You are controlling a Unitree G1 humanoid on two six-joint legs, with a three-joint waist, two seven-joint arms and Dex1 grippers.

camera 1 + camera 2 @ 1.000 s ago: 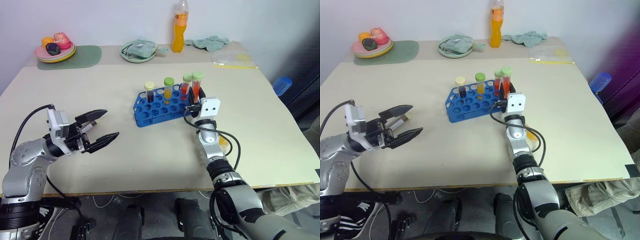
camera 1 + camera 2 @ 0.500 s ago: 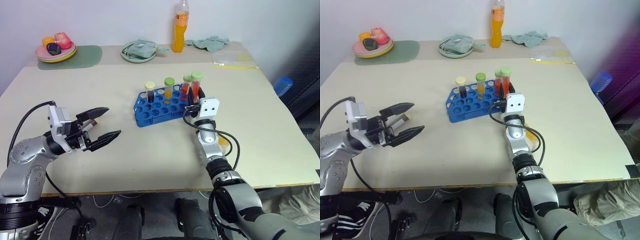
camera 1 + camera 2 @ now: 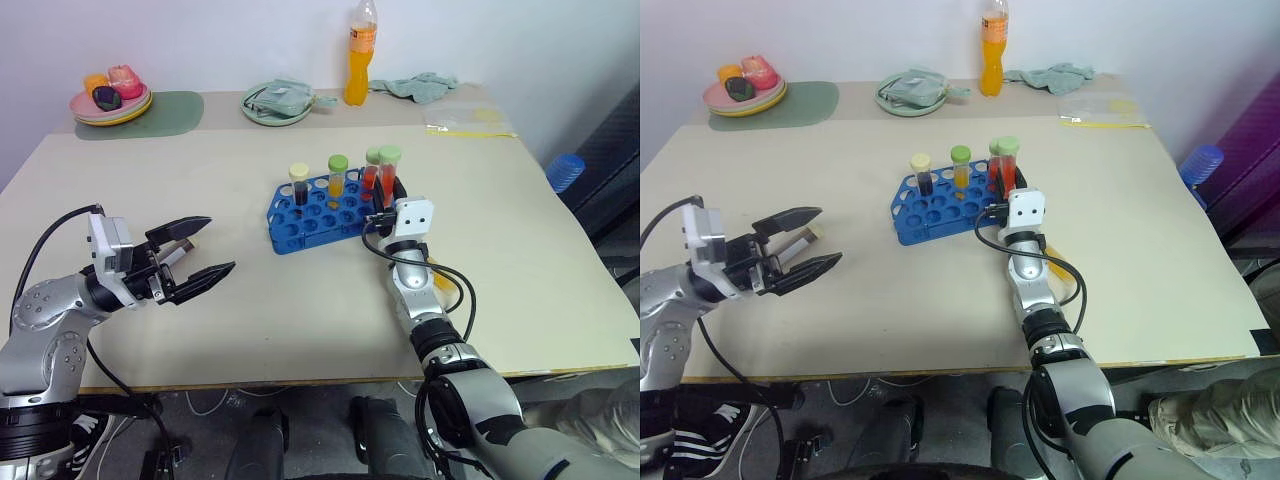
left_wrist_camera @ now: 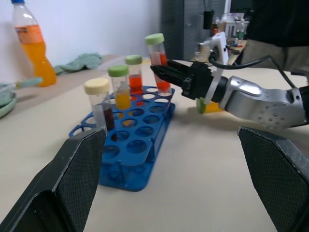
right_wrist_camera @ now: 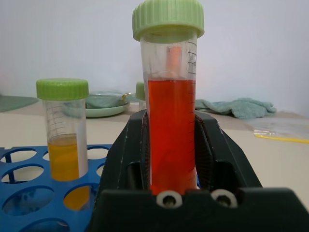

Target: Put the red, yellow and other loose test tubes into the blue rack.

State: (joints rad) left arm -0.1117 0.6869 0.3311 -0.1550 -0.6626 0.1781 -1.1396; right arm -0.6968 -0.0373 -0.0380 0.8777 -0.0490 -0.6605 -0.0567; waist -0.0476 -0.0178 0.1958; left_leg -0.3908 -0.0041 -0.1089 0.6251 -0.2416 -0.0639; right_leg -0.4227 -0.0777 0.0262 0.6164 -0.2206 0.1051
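Right wrist view: a red test tube (image 5: 171,130) with a green cap is clamped upright between the fingers of the right claw (image 3: 383,207), which is closed tight on it at the blue rack's (image 3: 322,214) right end. The insertion step is judged to be in hand; next the tube must be released. Three capped tubes are already seated in the rack. The left claw (image 3: 200,253) is held wide open and empty, well left of the rack. Another tube (image 3: 447,288) lies on the surface (image 3: 250,300) near the rack, partly hidden behind the right arm. Whether the held tube's base has entered a hole cannot be made out.
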